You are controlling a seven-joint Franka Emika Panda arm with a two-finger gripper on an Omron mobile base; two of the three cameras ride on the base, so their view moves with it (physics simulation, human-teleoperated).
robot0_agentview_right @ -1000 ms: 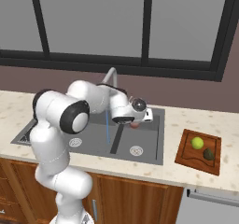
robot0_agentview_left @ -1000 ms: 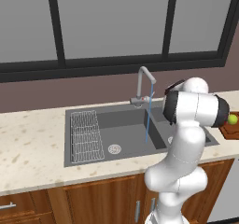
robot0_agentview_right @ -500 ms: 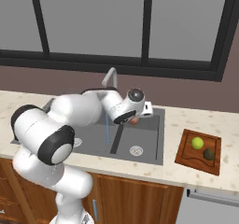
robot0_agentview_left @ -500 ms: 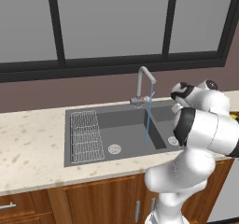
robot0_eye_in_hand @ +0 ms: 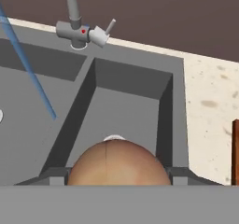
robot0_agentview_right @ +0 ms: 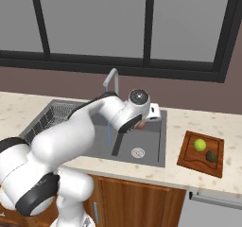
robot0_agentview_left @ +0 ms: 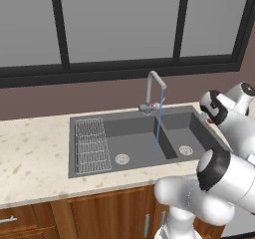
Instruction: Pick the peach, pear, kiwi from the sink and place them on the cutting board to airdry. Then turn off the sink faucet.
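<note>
On cutting board (robot0_agentview_right: pixel 189 157), two fruits, tool (robot0_eye_in_hand: pixel 116 174) gripping one peach (robot0_eye_in_hand: pixel 116 163)

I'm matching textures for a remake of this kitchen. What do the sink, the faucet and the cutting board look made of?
The sink looks like matte dark grey composite or stone: flat, no glare. The sink faucet looks like brushed metal: silver-grey with a soft sheen. The cutting board looks like wood, reddish-brown with a dark groove inside its edge; grain is too small to confirm.
</note>
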